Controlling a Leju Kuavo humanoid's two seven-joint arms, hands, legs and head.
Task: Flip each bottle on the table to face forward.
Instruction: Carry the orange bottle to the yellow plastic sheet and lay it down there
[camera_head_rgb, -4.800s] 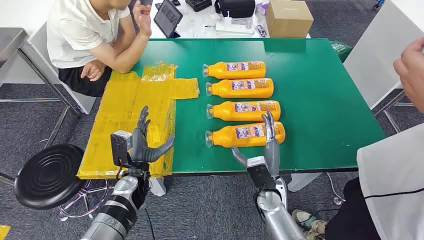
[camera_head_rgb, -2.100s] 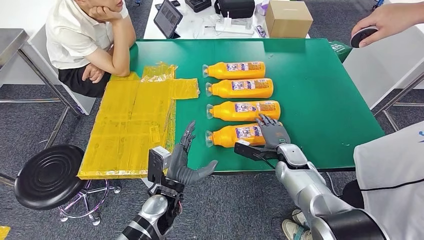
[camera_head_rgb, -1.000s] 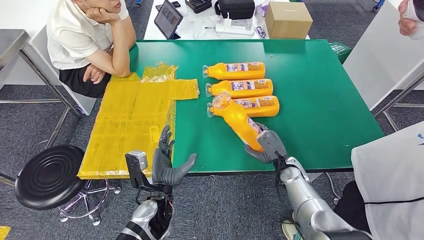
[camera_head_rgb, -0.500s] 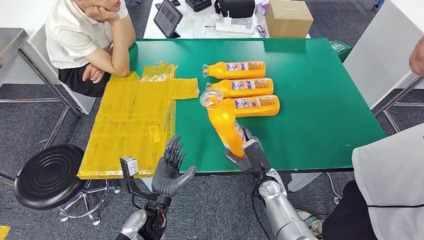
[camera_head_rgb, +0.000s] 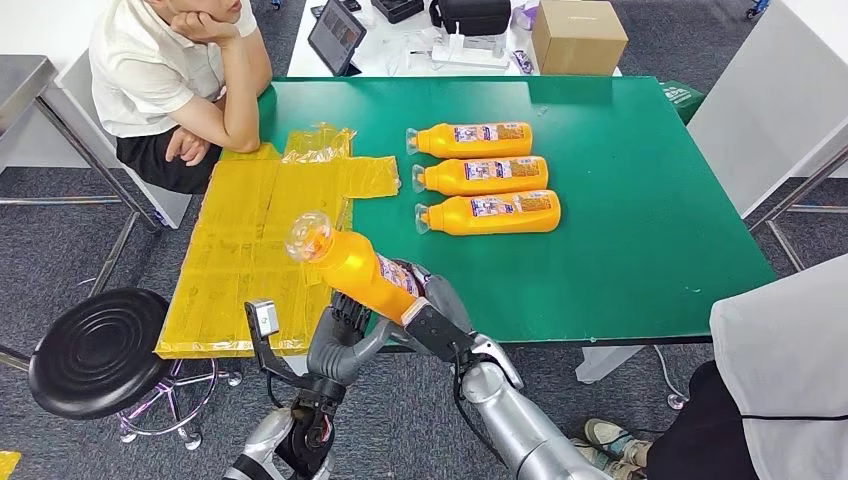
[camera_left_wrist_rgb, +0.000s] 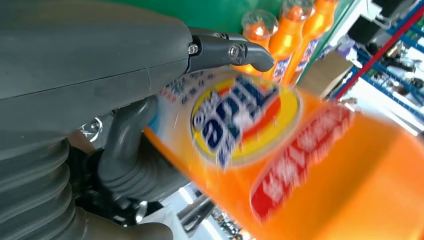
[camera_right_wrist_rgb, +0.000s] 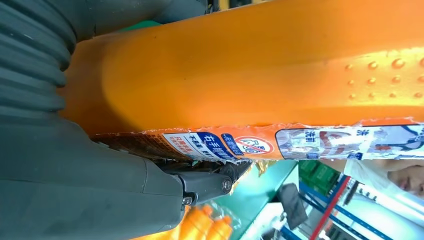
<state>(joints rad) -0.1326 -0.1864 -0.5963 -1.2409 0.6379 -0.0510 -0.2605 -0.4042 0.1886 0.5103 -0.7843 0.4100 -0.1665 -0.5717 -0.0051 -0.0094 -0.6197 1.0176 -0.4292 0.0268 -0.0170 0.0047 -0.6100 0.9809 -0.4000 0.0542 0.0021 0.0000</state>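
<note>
A person (camera_head_rgb: 160, 70) sits at the far left corner of the green table (camera_head_rgb: 650, 230), elbow on its edge. A black stool (camera_head_rgb: 100, 350) stands on the floor at the left. Yellow plastic sheeting (camera_head_rgb: 260, 240) covers the left part of the table.

The held bottle (camera_head_rgb: 355, 270) is up in the air above the near edge of the table, over the border between the sheeting and the bare green. It is orange with a clear cap. Its long axis is tilted, with the cap end high and pointing away to the left and the base low toward the robot. A printed label shows on its side near the base.

The left hand (camera_head_rgb: 340, 340) sits just under the lower part of this bottle, fingers up against it. In the left wrist view the left hand (camera_left_wrist_rgb: 125, 100) has its thumb and a dark finger at the labelled side of the bottle, but it is open and does not grip the bottle. The right hand (camera_head_rgb: 435, 315) grips the base end; in the right wrist view the right hand (camera_right_wrist_rgb: 100, 180) is pressed against the orange body beside the label.

Further right and farther back, three bottles (camera_head_rgb: 480, 175) lie flat in a row on the green, side by side, long axes running across the table, caps to the left.

A cardboard box (camera_head_rgb: 578, 35) stands beyond the far edge of the table.
</note>
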